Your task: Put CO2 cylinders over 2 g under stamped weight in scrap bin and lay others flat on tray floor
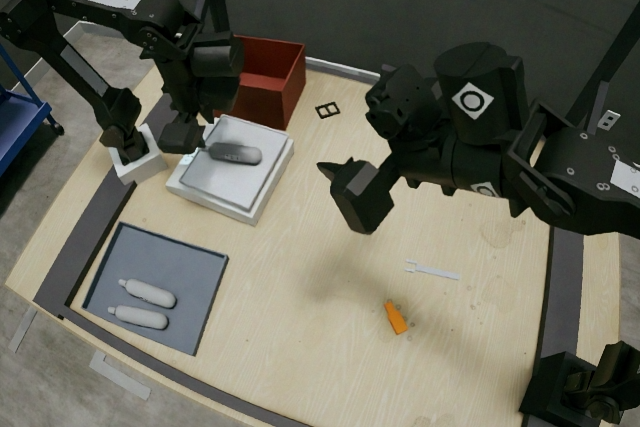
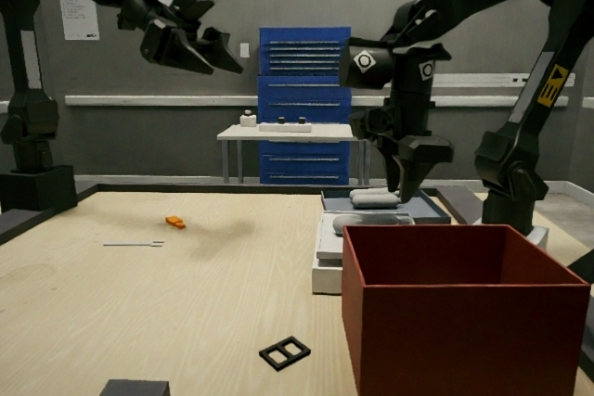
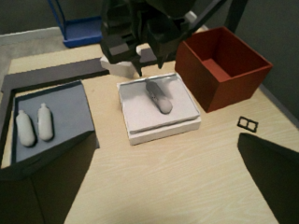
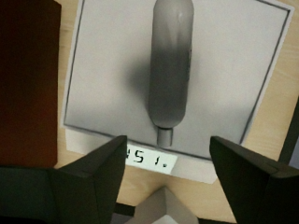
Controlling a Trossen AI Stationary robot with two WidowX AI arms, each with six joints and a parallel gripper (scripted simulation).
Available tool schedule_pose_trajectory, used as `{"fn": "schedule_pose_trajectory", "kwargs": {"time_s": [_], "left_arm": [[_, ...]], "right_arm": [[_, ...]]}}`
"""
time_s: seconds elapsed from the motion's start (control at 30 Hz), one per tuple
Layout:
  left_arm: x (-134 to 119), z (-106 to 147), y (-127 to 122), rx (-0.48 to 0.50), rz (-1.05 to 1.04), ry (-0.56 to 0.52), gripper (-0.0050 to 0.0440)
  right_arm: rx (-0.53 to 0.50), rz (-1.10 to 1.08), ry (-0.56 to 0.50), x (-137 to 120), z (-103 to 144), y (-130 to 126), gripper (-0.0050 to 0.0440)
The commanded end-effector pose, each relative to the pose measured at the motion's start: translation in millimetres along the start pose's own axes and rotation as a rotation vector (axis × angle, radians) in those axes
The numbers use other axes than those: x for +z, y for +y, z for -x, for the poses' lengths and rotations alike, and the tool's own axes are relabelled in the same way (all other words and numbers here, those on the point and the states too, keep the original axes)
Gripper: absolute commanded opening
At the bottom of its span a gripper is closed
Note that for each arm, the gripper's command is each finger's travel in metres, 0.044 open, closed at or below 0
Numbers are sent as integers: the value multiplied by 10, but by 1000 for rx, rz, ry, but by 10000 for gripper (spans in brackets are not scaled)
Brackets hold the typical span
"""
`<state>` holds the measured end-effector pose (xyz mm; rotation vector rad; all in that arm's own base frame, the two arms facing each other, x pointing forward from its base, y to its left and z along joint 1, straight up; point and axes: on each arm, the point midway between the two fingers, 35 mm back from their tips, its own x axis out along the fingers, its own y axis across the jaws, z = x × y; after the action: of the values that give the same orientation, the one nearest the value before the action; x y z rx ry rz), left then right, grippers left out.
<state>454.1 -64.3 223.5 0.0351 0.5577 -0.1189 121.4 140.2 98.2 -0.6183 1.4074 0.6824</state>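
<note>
One grey cylinder [image 1: 235, 154] [image 3: 161, 100] [image 4: 170, 70] lies on the white scale [image 1: 217, 183] [image 2: 328, 281] [image 3: 140, 112]. Its stamp is unreadable. The scale's display [image 4: 154, 160] shows 5 and 1, with the digit before them partly hidden by a finger. My right gripper [image 1: 205, 133] [image 2: 399, 194] [image 3: 149, 72] [image 4: 168, 142] is open and empty, over the cylinder's neck end. Two cylinders [image 1: 149, 293] [image 1: 140, 316] [image 3: 45, 122] [image 3: 25, 128] lie flat, side by side, on the blue-grey tray [image 1: 170, 252] [image 3: 70, 103]. My left gripper [image 1: 334, 164] [image 2: 226, 70] [image 3: 165, 138] is open and empty, high above the table.
The red scrap bin [image 1: 289, 96] [image 2: 456, 334] [image 3: 201, 89] [image 4: 28, 84] stands close beside the scale. A black frame [image 1: 327, 110] [image 2: 285, 351] lies near it. An orange piece [image 1: 395, 317] [image 2: 175, 222] and a silver forked tool [image 1: 436, 271] [image 2: 129, 243] lie on the table.
</note>
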Motion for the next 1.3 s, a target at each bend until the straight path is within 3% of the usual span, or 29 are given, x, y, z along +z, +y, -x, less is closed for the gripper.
{"fn": "schedule_pose_trajectory", "kwargs": {"time_s": [0.0, 0.37, 1.27], "left_arm": [[92, 55, -1, 0, 2, -26, 440], [92, 55, -1, 0, 2, -26, 440], [92, 55, -1, 0, 2, -26, 440]], "right_arm": [[-9, -19, 4, 157, 22, -4, 249], [-15, -42, 47, 289, -85, -10, 249], [-15, -41, 69, 208, -478, -15, 249]]}}
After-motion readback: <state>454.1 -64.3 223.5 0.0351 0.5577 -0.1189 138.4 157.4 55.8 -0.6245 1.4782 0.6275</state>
